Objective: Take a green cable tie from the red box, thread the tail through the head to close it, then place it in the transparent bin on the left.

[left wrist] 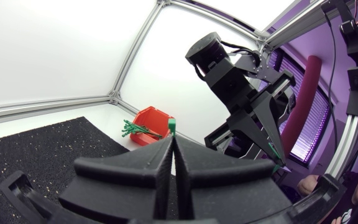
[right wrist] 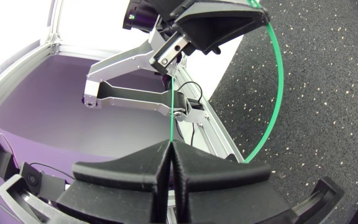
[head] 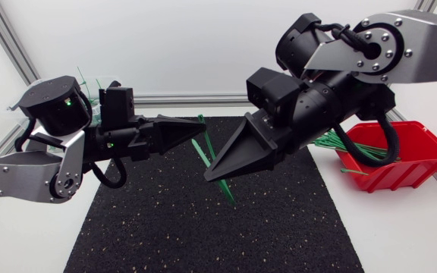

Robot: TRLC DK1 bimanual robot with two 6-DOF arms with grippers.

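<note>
A green cable tie (head: 202, 145) hangs above the black mat between my two grippers. My left gripper (head: 197, 130) is shut on its head end, and a green stub (left wrist: 172, 127) pokes out past the fingertips. My right gripper (head: 212, 176) is shut on the thin tail, which runs straight out ahead of its fingertips (right wrist: 171, 112). In the right wrist view the tie's band (right wrist: 277, 81) bows in a wide arc from my left gripper (right wrist: 229, 25) back toward the right one. The red box (head: 400, 155) at the right holds several more green ties. The transparent bin (head: 101, 83) sits behind my left arm.
The black mat (head: 165, 220) covers the middle of the white table. My right arm's large links hang over the red box and hide part of it. An aluminium frame rail (head: 180, 98) runs along the table's back edge.
</note>
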